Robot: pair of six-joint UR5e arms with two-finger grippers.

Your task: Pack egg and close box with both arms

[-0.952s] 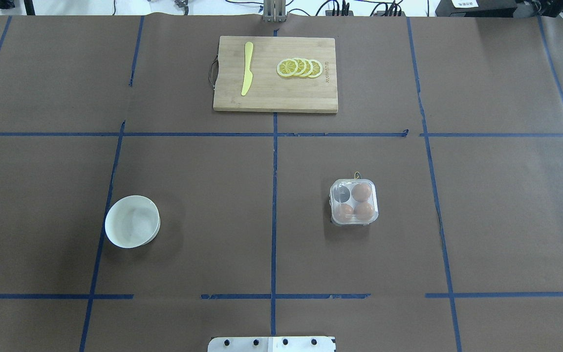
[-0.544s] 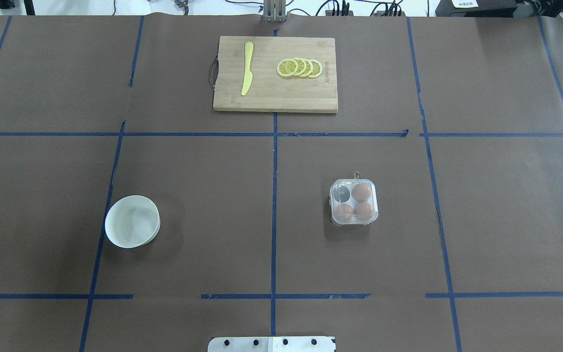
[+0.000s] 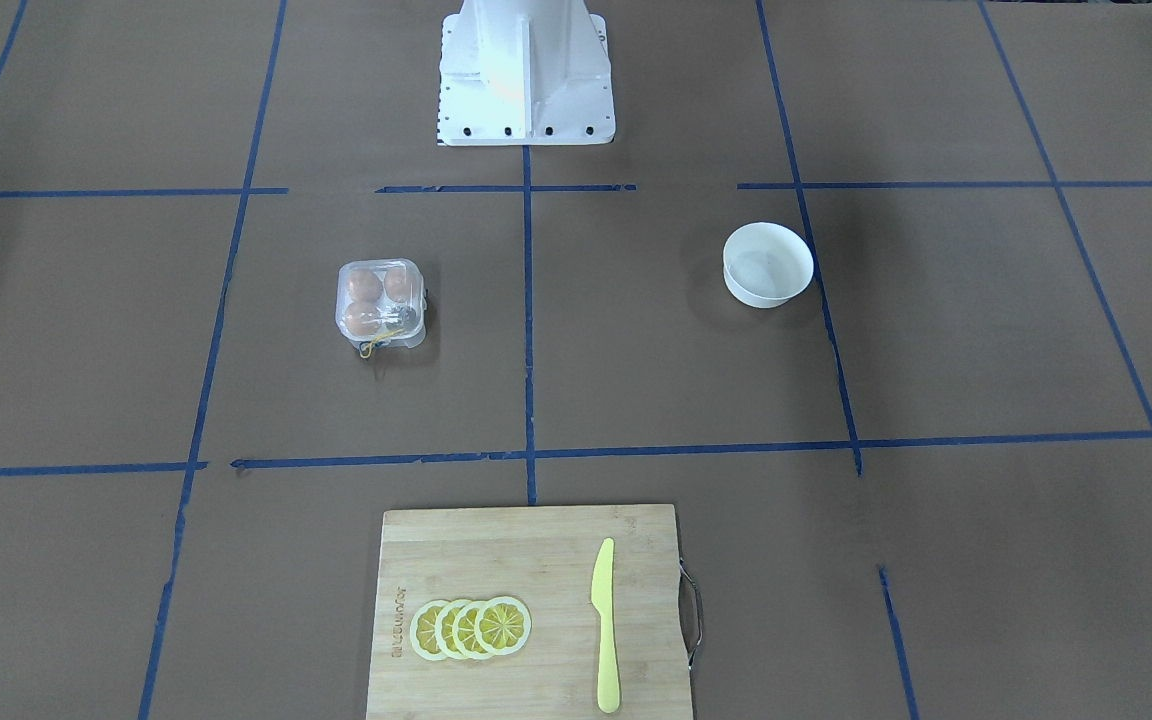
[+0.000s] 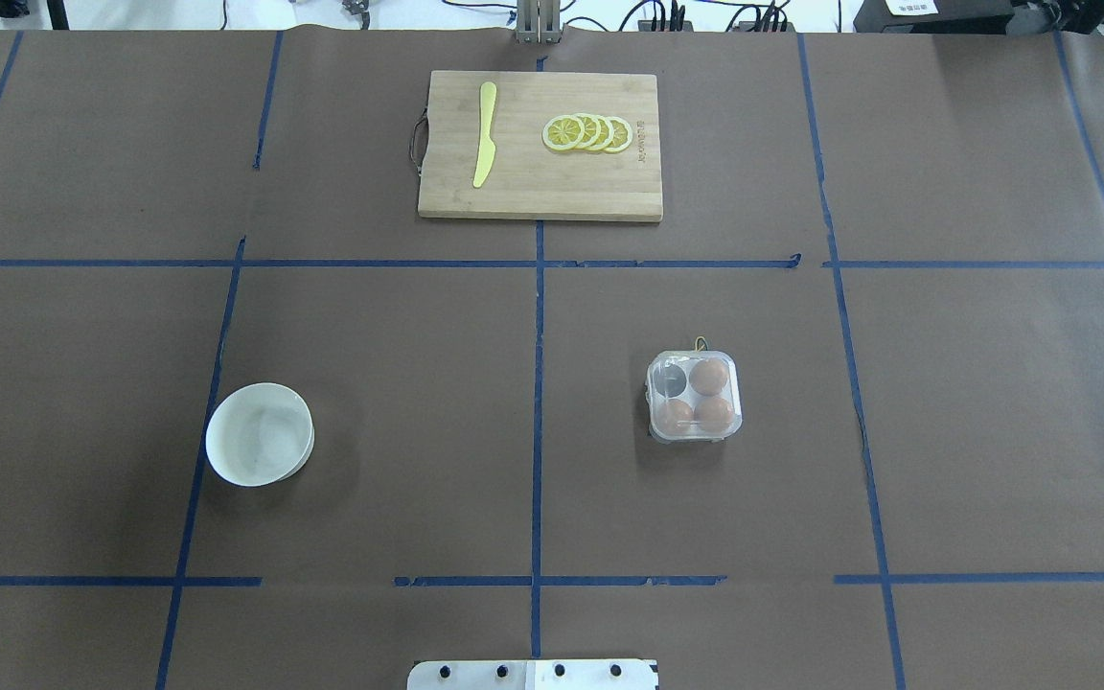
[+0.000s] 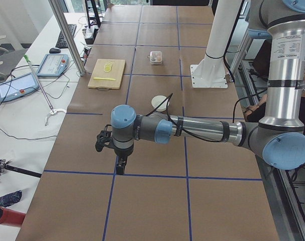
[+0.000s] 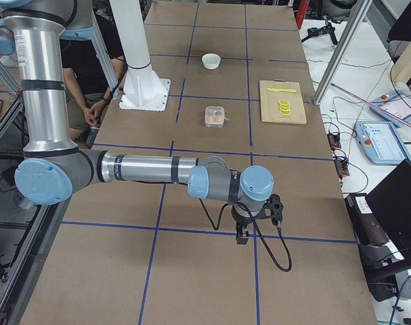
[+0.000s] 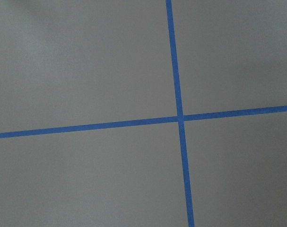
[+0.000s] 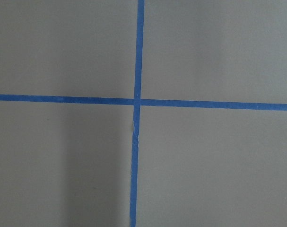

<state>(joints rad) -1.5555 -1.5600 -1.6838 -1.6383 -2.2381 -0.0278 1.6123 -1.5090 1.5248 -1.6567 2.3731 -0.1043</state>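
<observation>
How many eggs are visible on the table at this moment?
3, all inside the box, seen from overhead: far-right egg, near-left egg, near-right egg. Its far-left cell looks empty; the bowl appears empty too.

The left arm (image 5: 202,131) is stretched out level, its forearm lying behind the left gripper (image 5: 120,165), which is pointed straight down. The right arm (image 6: 144,168) is posed alike, the right gripper (image 6: 243,234) hung below its wrist. Whether either gripper's jaws are parted cannot be told.
</observation>
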